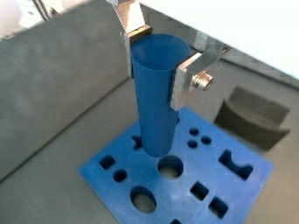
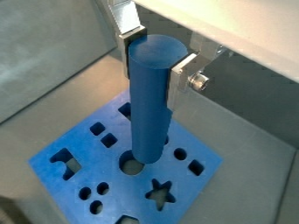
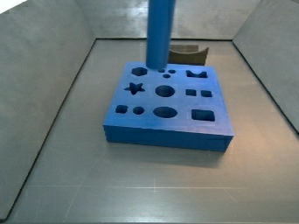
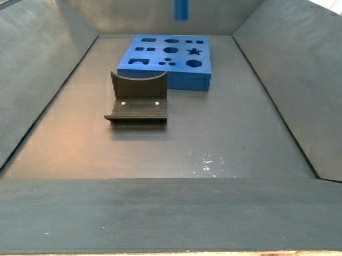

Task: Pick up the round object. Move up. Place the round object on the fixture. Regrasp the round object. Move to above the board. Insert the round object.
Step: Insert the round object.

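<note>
The round object [image 1: 156, 96], a smooth blue cylinder peg, hangs upright with my gripper [image 1: 160, 66] shut on its upper end. One silver finger [image 1: 184, 86] shows on each side in both wrist views, and the gripper [image 2: 158, 61] and peg [image 2: 149, 105] stand over the board [image 2: 70, 153]. The board [image 1: 117, 171] is a thick blue slab with cut-out holes. The peg's lower end hovers over a round hole [image 1: 172, 166] near the slab's middle. In a side view the peg [image 3: 160, 35] hangs above the board [image 3: 176, 122]; the gripper is out of frame there. The dark fixture [image 4: 139, 95] stands bare.
Grey walls close in the floor on all sides [image 3: 70, 105]. The fixture [image 3: 191, 52] sits just behind the board in a side view and beside it in a wrist view [image 1: 257, 114]. In a side view only the peg's tip [image 4: 183, 8] shows, above the board [image 4: 167, 72].
</note>
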{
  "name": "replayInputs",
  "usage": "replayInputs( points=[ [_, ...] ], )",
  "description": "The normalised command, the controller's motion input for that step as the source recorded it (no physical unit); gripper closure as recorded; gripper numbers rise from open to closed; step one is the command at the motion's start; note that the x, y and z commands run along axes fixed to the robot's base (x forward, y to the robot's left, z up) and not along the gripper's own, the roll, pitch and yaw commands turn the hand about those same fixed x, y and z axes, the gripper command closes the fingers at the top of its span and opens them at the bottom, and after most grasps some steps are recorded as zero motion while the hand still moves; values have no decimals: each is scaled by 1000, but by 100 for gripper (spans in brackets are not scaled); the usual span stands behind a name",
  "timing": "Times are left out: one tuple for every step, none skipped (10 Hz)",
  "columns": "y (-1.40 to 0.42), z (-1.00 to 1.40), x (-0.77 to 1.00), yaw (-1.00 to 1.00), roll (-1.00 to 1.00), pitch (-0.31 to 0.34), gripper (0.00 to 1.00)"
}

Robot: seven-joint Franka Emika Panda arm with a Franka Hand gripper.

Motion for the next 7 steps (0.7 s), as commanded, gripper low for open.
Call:
replayInputs(
  points=[
    [74,-1000,74,-260,0,-79,100],
    [140,-871,0,-274,-31,-127,100],
    [271,-646,-94,-280,-153,-120,100],
    [277,-406,-57,-300,-291,-109,100],
    [269,-151,0,-243,-467,-124,100],
    [266,-69,11,-223,-500,-143,100],
    [206,-106,51,-206,-467,-130,100]
  ],
)
